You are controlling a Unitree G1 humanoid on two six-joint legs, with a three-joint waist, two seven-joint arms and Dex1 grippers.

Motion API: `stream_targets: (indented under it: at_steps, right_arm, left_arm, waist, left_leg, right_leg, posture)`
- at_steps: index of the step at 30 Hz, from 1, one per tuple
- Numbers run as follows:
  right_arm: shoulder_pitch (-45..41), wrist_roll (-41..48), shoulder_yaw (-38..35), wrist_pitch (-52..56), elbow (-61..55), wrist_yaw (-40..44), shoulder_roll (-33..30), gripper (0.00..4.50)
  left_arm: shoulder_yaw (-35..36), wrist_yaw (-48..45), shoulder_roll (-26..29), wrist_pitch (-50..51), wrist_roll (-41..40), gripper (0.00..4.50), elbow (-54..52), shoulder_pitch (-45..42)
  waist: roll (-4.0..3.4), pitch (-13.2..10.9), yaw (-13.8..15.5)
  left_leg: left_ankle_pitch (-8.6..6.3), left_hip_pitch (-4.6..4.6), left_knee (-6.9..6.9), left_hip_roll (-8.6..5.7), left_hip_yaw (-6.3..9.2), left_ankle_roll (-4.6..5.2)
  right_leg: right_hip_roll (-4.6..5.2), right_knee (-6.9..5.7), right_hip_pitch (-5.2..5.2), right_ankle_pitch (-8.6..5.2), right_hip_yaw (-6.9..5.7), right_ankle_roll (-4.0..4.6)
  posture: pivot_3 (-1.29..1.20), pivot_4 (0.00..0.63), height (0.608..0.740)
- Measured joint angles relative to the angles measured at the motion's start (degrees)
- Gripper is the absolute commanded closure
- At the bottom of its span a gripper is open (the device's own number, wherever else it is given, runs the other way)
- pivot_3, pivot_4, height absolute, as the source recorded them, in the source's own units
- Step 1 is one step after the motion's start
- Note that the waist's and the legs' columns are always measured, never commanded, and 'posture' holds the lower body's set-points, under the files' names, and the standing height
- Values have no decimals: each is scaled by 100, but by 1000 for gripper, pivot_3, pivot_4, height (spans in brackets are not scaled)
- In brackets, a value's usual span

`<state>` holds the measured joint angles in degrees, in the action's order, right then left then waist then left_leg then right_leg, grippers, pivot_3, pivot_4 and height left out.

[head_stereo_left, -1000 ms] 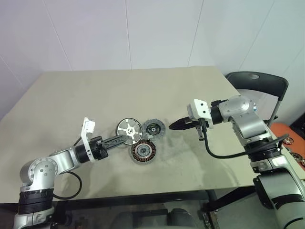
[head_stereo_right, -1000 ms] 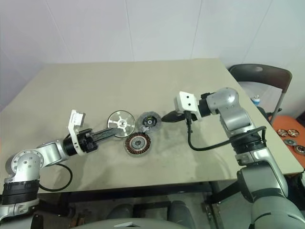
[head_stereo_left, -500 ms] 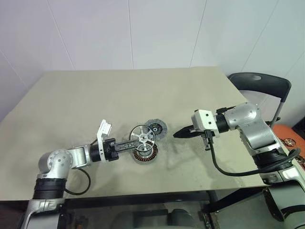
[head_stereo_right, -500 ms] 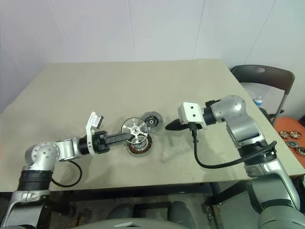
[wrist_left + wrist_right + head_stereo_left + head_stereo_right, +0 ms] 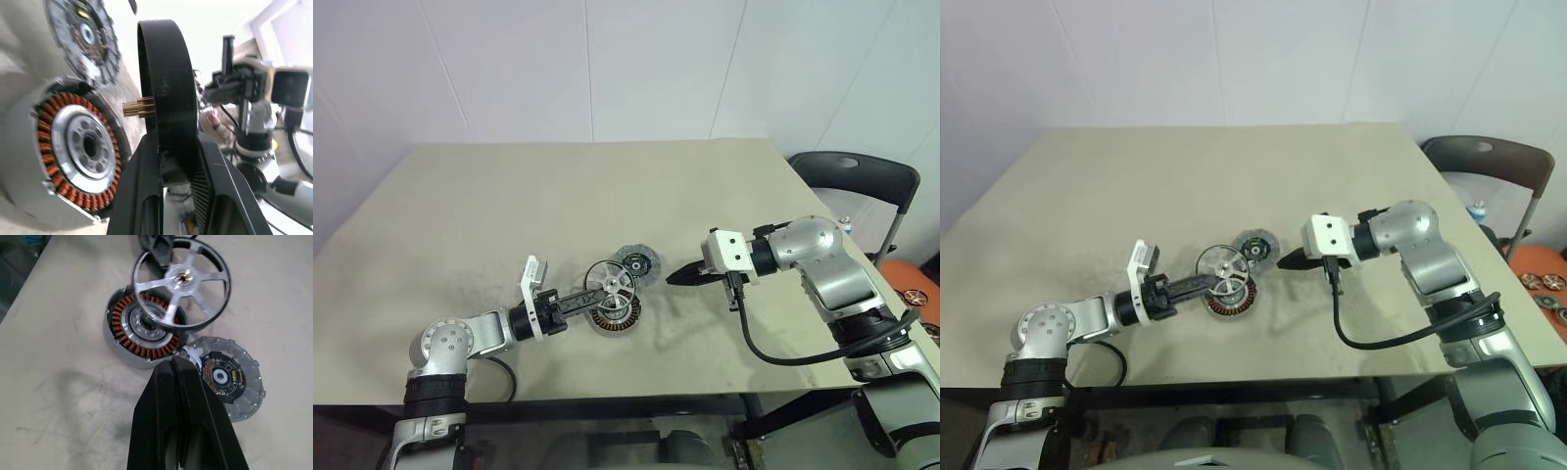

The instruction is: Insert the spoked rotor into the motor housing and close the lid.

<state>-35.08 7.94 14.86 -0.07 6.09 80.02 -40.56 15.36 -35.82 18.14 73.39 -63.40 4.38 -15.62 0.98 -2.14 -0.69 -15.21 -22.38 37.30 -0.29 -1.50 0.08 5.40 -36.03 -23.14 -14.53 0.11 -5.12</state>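
Clearly, the spoked rotor is a shiny silver wheel with a thin rim, flat spokes and a brass-coloured hub, held roughly level over the motor housing. The left gripper pinches its rim. The housing, ringed with copper windings, sits on the beige table touching the ribbed grey lid. The right gripper, fingers together and empty, hovers just beside the lid.

Both head eyes are looking down from above the table's near edge, sharing its whole top. Each wrist camera is peering close along its claw at the motor housing.
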Motion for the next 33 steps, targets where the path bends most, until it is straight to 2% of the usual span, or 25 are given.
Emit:
stream_targets:
  at_steps: [4, 13, 22, 33]
  right_arm:
    - [0, -70, 35, -130, 40, -33, 1, 4500]
    - [21, -208, 40, -329, 143, -137, 1, 4500]
    - [25, -276, 41, -446, 323, -177, 24, 4500]
    - [11, -330, 41, -609, 441, -204, 67, 4500]
  left_arm:
    - [224, 469, -374, 210, -396, 3994, -27, -31]
    - [335, 1274, -716, 519, -1035, 3994, -420, 436]
    - [382, 1568, -606, 373, -1229, 3994, -549, 612]
    - [211, 1443, -470, 122, -1198, 3994, -500, 724]
  waist:
    - [2, 1, 4]
    - [2, 1, -1]
    - [2, 1, -8]
    - [2, 1, -7]
  left_leg:
    - [0, -1, 2, -1, 0, 0]
    - [0, 0, 6, 0, 1, 0]
    - [0, 3, 7, 0, 1, -1]
    - [1, 3, 7, 0, 1, -1]
  right_leg:
    - [1, 0, 3, 1, 0, -1]
    - [-7, 0, 5, -1, 0, 2]
    - [-12, 1, 7, -2, 0, 4]
    - [-15, 2, 8, -2, 0, 4]
  posture:
    - [0, 0, 740]
    - [0, 0, 740]
    - [0, 0, 740]
    - [0, 0, 740]
